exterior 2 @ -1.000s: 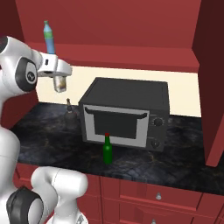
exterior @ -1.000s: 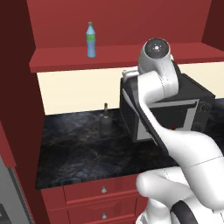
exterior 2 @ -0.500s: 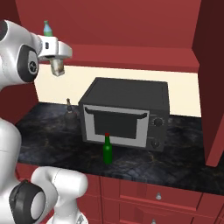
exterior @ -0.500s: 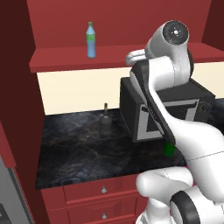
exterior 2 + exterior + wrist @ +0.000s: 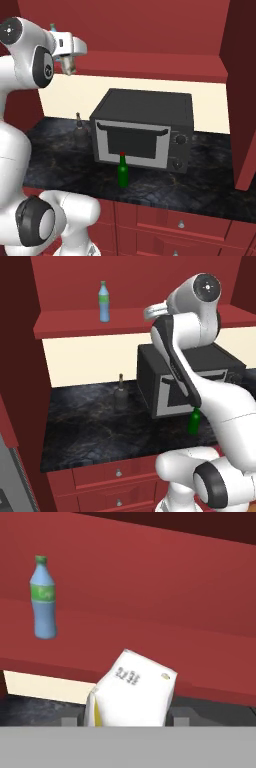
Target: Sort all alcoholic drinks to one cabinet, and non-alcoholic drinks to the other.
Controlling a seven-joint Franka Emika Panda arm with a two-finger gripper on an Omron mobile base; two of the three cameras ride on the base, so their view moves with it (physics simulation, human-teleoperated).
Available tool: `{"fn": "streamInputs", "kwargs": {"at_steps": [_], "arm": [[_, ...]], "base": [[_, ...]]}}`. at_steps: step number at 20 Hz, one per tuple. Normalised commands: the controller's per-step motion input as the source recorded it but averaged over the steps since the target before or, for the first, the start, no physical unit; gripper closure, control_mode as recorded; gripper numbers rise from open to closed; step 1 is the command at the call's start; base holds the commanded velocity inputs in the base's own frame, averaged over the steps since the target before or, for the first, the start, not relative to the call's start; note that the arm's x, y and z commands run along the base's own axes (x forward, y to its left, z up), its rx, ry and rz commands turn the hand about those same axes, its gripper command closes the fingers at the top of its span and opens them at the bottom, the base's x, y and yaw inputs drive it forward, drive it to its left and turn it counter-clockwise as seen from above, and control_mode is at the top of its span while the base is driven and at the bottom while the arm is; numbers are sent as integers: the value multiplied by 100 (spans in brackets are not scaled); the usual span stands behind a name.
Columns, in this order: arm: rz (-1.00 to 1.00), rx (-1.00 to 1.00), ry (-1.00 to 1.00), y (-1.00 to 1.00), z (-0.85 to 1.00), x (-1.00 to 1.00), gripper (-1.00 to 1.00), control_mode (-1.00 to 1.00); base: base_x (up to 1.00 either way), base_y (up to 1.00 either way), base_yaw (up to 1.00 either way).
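White-and-yellow carton [image 5: 132,694], small, was held tilted between the fingers of the hand [image 5: 67,64], grasped and lifted to the level of the red cabinet shelf [image 5: 70,326]; over the last second the arm had swung it upward and rightward along the shelf front, while the grip barely altered. Judgement: the carry was well under way, with placement on the shelf beside the other soft drink the likely remaining step for this item. Clear-blue plastic bottle [image 5: 104,302], green label and cap, stood upright on that shelf, to the left of the carton as the hand view showed it, well apart. Squat dark bottle [image 5: 120,395] with thin neck stood on the black stone table [image 5: 85,426], far side, left of the microwave [image 5: 142,131]. Slim green bottle [image 5: 122,171], red cap, stood on the table just before the microwave door. Both alcoholic items remained unsorted. Obstruction: the shelf's front lip lay close before the carton and would need clearing.
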Motion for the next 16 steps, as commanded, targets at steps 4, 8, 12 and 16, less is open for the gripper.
{"fn": "streamInputs", "kwargs": {"at_steps": [4, 8, 12, 16], "arm": [[1, -1, 0, 3, 0, 62, 100, -100], [0, -1, 0, 10, 0, 70, 100, -100], [0, -1, 0, 14, 0, 80, 100, -100], [0, -2, 1, 7, 0, 78, 100, -100]], "base": [[0, 0, 0], [0, 0, 0], [0, 0, 0], [0, 0, 0]]}}
